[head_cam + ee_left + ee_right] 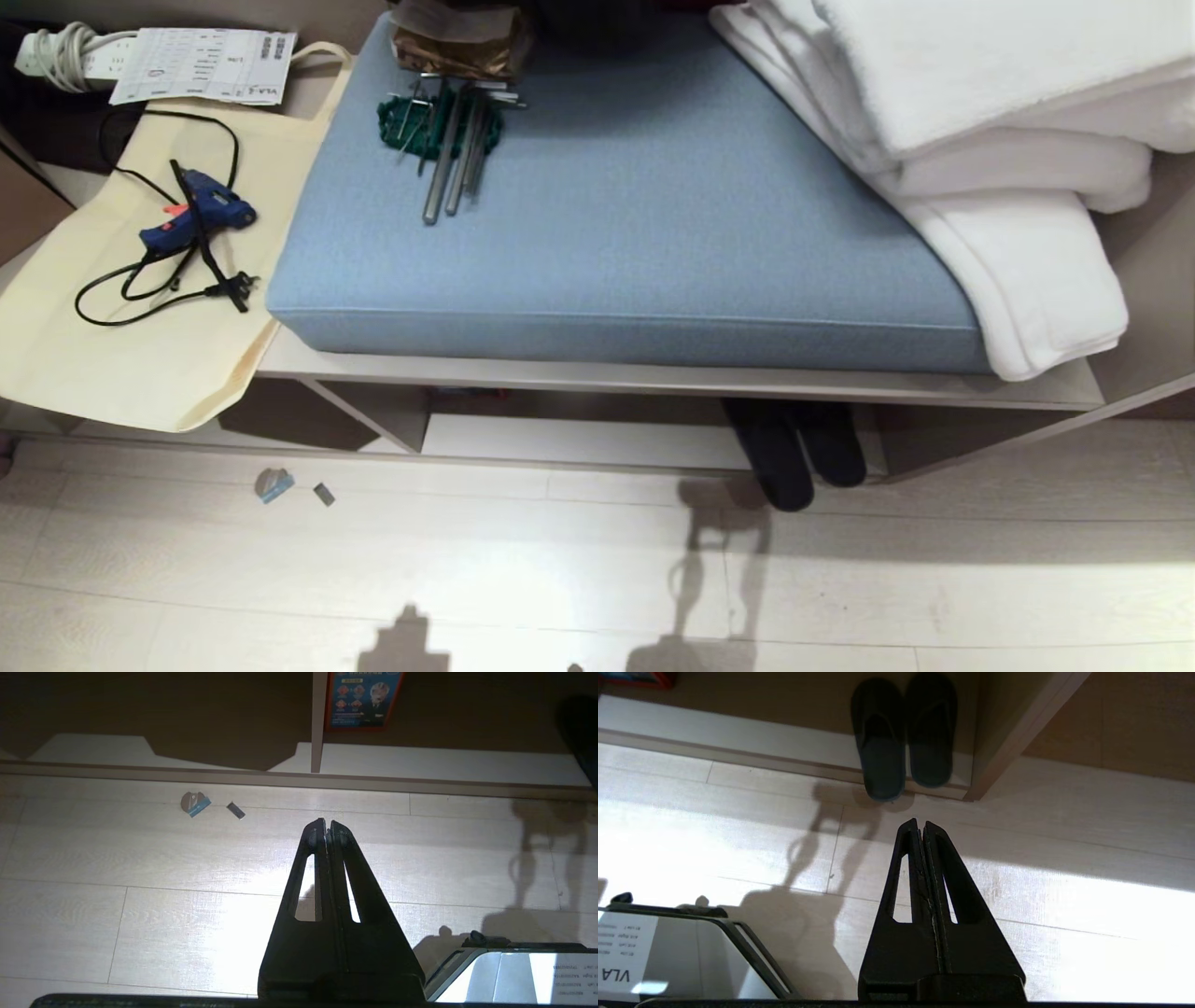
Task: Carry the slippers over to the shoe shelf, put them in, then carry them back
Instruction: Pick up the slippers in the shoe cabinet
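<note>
Slippers side by side in shoe shelf, at its right end beside side panel, heels poking out over pale base board toward floor. Left gripper above bare floor, fingers pressed together, holding nothing. Right gripper above floor just near of slippers, fingers pressed together, empty. Blue cushion on bench top above shelf.
</note>
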